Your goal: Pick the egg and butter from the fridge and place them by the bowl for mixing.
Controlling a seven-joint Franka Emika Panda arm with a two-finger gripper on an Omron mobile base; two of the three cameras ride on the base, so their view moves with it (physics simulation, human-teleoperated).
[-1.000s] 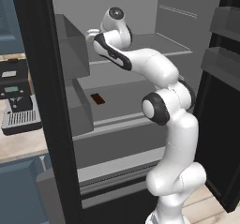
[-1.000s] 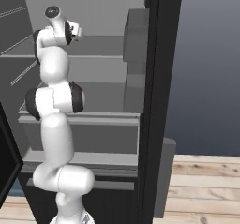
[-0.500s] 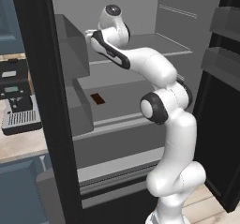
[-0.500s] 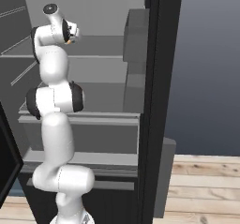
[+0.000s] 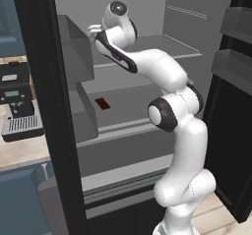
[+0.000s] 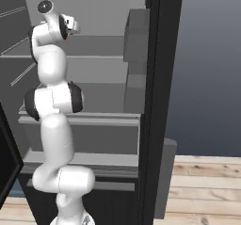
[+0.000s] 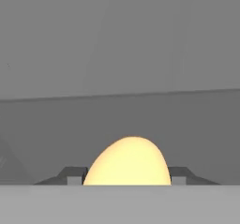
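In the hand view the egg (image 7: 127, 162), a smooth pale yellow-orange ball, sits between my two dark fingertips (image 7: 75, 175), which press on both its sides. My gripper (image 7: 127, 177) is shut on it. The arm reaches into the open fridge (image 5: 49, 106) at the level of the upper grey shelf (image 5: 162, 44), with the gripper (image 5: 92, 31) at the shelf's left end, beside a boxy grey bin (image 5: 76, 52). From the right the gripper (image 6: 73, 26) points toward the picture's right side. The butter and the bowl are out of view.
A flat dark brown bar (image 5: 102, 103) lies on the middle shelf. Grey door bins (image 5: 236, 67) hang on the open door at the right. A coffee machine (image 5: 17, 101) stands on the counter left of the fridge. Wooden floor (image 6: 207, 186) lies to the right.
The jaws have closed in from wide open onto the egg. The hand has shifted slightly up and left at the upper shelf.
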